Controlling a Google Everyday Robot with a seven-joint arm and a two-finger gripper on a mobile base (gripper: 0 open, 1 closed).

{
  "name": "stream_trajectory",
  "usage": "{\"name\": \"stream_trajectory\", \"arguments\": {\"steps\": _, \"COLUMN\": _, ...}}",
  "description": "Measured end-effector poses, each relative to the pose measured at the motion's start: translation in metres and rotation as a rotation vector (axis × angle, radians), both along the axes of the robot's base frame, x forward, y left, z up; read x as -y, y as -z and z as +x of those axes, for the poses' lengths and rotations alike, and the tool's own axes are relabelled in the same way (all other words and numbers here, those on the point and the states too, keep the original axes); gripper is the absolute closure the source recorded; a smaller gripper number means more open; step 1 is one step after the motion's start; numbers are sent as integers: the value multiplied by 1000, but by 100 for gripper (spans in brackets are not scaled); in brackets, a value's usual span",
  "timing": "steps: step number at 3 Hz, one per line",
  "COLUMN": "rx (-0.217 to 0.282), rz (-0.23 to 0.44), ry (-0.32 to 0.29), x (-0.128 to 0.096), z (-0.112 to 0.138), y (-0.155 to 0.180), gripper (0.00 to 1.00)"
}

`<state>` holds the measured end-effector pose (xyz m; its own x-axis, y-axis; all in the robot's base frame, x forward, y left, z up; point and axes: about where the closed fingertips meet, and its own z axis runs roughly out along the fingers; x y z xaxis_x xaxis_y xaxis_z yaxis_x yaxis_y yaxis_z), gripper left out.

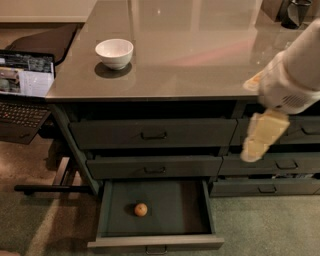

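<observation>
**One tool hanging at the right, in front of the drawer fronts**

One pale, yellowish tool [255, 147] hangs at the right side of the view, below the rim of the worktop [200, 65] and pointing down and to the left. Whether it is apart or together cannot be told from this angle, and nothing can be made out in its grip. Above it, the thick white arm [295, 75] slants in from the upper right corner and crosses the front edge of the worktop.

Nearest the tool is the right-hand stack of drawers. The tool shows in front of the top drawer of that stack, though whether it touches the front cannot be told.

To the left stands the wider stack. Its top drawer [152, 134] and second drawer [154, 169] are pushed in, while the bottom drawer [155, 243] is pulled out over the carpet [45, 225]. A small orange fruit [141, 209] lies on the floor of this open drawer, left of its middle, apart from the walls and well apart from the tool.

On the grey, glossy worktop a white bowl [114, 52] stands upright near the left front corner. A dark container [296, 12] stands at the far right corner.

Beyond the left end of the worktop an open laptop [25, 82] with a lit screen sits lower down.
</observation>
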<state>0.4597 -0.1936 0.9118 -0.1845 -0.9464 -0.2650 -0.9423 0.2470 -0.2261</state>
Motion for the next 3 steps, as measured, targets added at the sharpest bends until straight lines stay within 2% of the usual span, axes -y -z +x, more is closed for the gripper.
{"name": "stream_trajectory", "arguments": {"steps": 1, "rx": -36, "rz": 80, "ry": 6, "x": -18, "z": 23, "y": 82, "gripper": 0}}
{"name": "stream_trajectory", "arguments": {"steps": 2, "rx": -77, "rz": 184, "ry": 43, "x": -27, "z": 36, "y": 170, "gripper": 0}}
{"name": "stream_trajectory", "arguments": {"steps": 3, "rx": -91, "rz": 311, "ry": 91, "x": -33, "z": 49, "y": 251, "gripper": 0}}
